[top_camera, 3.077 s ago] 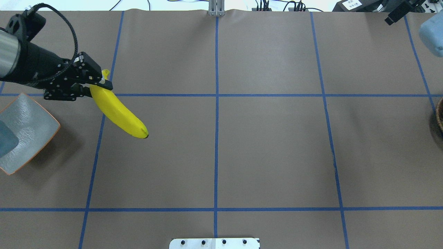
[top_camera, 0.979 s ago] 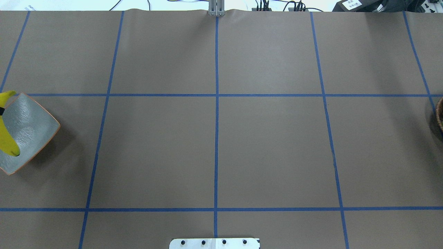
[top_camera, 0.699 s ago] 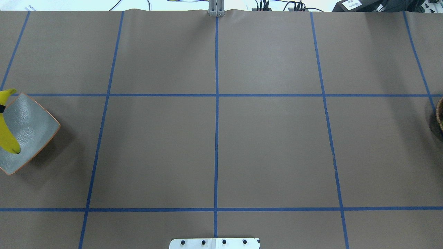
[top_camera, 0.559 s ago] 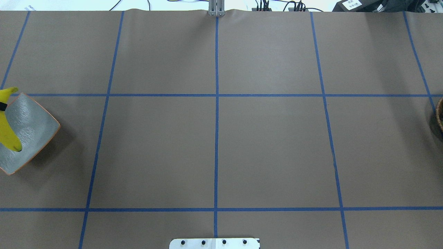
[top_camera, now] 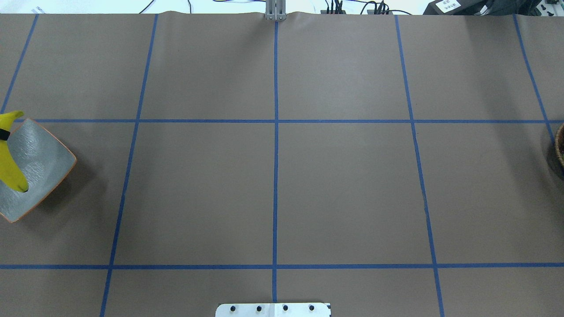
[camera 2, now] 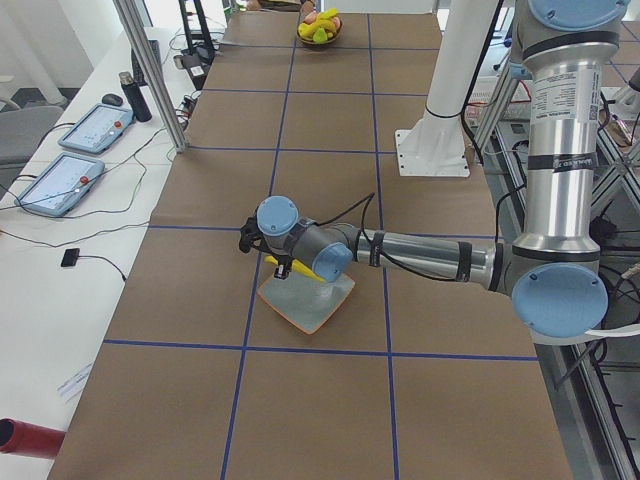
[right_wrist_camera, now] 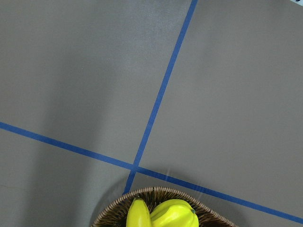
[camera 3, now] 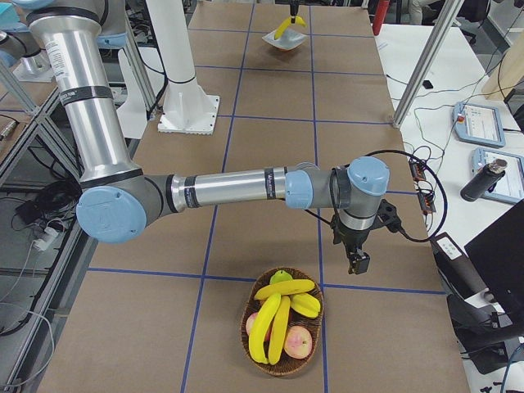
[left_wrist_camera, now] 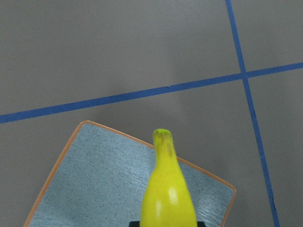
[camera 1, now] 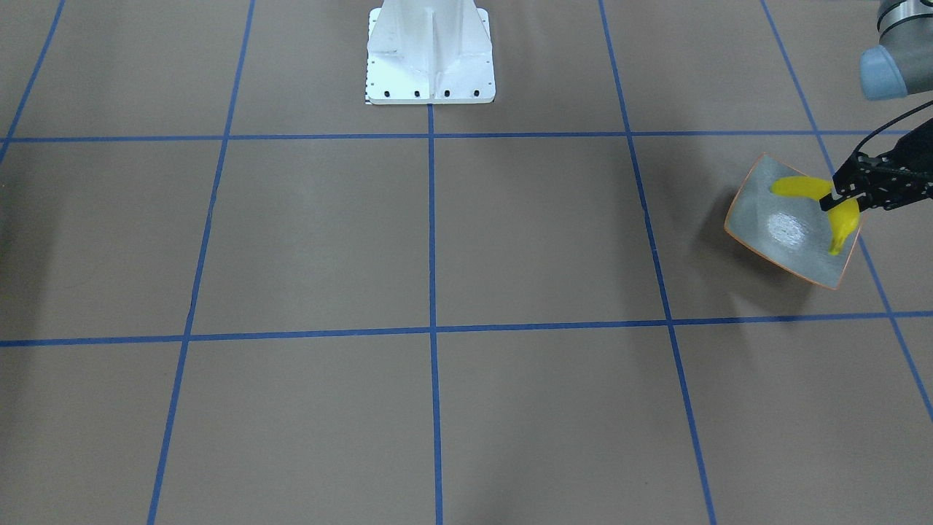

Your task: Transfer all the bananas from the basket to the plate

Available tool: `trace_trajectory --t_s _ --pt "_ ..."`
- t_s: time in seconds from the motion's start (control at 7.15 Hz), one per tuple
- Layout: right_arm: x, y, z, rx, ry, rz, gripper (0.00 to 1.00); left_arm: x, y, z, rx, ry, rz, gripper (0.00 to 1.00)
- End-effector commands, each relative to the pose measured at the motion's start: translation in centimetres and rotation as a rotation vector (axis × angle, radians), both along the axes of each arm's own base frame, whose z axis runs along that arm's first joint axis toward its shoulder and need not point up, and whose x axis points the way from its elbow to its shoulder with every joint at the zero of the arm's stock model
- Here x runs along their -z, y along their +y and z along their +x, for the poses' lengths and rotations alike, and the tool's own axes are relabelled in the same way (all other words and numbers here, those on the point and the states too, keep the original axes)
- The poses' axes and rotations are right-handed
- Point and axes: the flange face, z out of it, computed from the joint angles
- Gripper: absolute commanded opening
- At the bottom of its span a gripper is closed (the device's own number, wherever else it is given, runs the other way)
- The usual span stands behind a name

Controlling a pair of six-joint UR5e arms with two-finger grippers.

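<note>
My left gripper [camera 1: 838, 201] is clamped on one banana [camera 1: 796, 187], tilted low over the grey plate [camera 1: 769, 237] for release. The right gripper [camera 3: 358, 263] waits beside the wicker basket [camera 3: 248, 329], where more bananas [camera 3: 283, 288] lie. I cannot tell whether it is open or closed.

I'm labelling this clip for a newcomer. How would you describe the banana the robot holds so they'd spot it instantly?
At the end of the table on the robot's left sits a grey plate with an orange rim. The banana hangs over it, pinched in the left gripper. The other bananas lie in the basket at the opposite end.
</note>
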Motion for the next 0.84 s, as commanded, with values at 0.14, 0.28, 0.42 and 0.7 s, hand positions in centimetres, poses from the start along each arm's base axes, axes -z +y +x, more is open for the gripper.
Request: trace_trajectory --t_s 0.14,0.28,0.42,0.7 --pt "0.0 -0.01 0.01 -0.002 0.001 -0.001 1.0 -1.89 1.11 -0.29 0.0 0.0 0.0 0.0" --pt "0.0 -0.01 0.01 -0.001 0.002 0.0 1.0 -1.89 1.11 -0.28 0.001 0.001 -0.003 0.01" --pt "-0.1 0.06 0.01 -0.002 0.001 -0.003 1.0 -1.9 1.11 -0.28 0.005 0.0 -0.009 0.12" --pt "-0.1 0.06 0.01 -0.002 0.001 -0.003 1.0 -2.27 0.6 -0.07 0.005 -0.004 -0.014 0.49"
